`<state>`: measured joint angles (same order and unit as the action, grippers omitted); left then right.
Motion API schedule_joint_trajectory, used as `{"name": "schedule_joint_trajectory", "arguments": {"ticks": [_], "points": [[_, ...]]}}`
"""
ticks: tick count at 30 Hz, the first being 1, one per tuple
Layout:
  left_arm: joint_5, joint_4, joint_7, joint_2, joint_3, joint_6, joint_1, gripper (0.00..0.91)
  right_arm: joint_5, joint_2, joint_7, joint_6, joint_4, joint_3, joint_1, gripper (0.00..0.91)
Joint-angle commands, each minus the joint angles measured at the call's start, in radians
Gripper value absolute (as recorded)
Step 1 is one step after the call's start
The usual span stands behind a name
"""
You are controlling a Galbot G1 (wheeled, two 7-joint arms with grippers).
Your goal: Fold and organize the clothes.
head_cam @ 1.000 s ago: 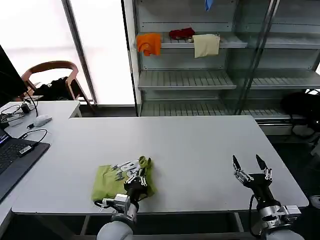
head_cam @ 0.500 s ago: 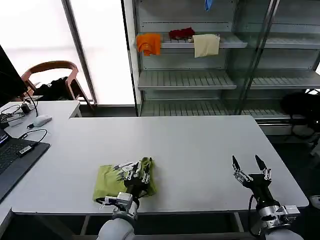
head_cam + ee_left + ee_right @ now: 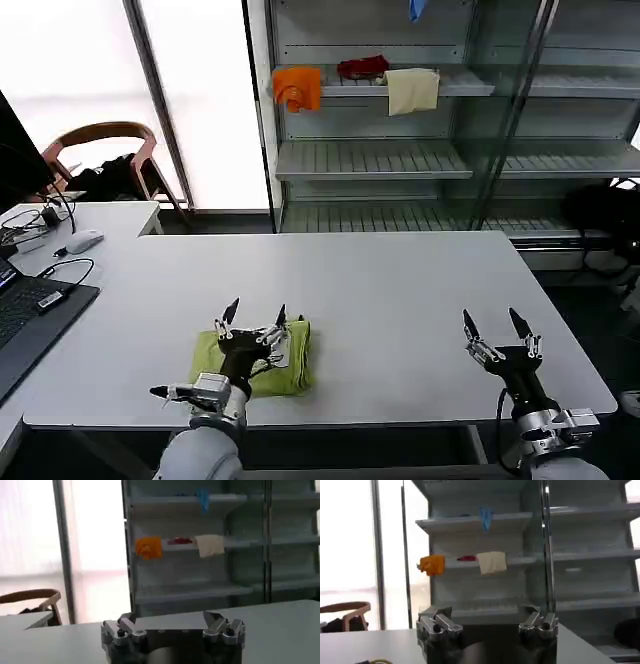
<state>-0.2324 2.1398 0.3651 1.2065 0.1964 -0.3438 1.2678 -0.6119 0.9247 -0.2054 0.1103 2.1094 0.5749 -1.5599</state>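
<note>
The clothes are one lime yellow-green T-shirt (image 3: pixel 287 372), lying folded into a small bundle near the table's front edge, left of centre. My left gripper (image 3: pixel 254 312) is raised just above the bundle, fingers spread open and pointing forward, holding nothing. In the left wrist view the same gripper (image 3: pixel 172 621) stands open over the bare table. My right gripper (image 3: pixel 495 324) is open above the front right of the table, far from the shirt, and it is also open and empty in the right wrist view (image 3: pixel 487 619).
A laptop (image 3: pixel 25 320), cables and a mouse (image 3: pixel 85 240) sit on the left desk, with a chair (image 3: pixel 105 140) behind. Shelving (image 3: pixel 380 160) at the back holds orange (image 3: pixel 298 87), dark red (image 3: pixel 363 67) and cream (image 3: pixel 412 90) cloths. The white table (image 3: pixel 400 290) is bare around the shirt.
My left gripper has let go of the shirt's raised edge, opened and lifted up. The fabric has dropped flat onto the bundle. The right gripper has stayed put.
</note>
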Motion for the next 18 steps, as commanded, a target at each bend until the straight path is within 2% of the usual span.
{"name": "schedule_joint_trajectory", "arguments": {"ticks": [1,9,18], "points": [[-0.158,0.055,-0.081,-0.053,0.279,-0.024,0.246,0.907,0.0,-0.004,0.0,0.001,-0.002,0.003,0.0,0.907],[-0.313,-0.004,-0.108,-0.045,0.353,-0.095,0.27,0.907,-0.003,-0.007,0.0,0.003,-0.003,0.005,0.0,0.907],[-0.372,-0.101,-0.129,-0.017,0.348,-0.091,0.213,0.907,-0.004,-0.006,0.0,0.007,-0.005,0.011,-0.005,0.907]]}}
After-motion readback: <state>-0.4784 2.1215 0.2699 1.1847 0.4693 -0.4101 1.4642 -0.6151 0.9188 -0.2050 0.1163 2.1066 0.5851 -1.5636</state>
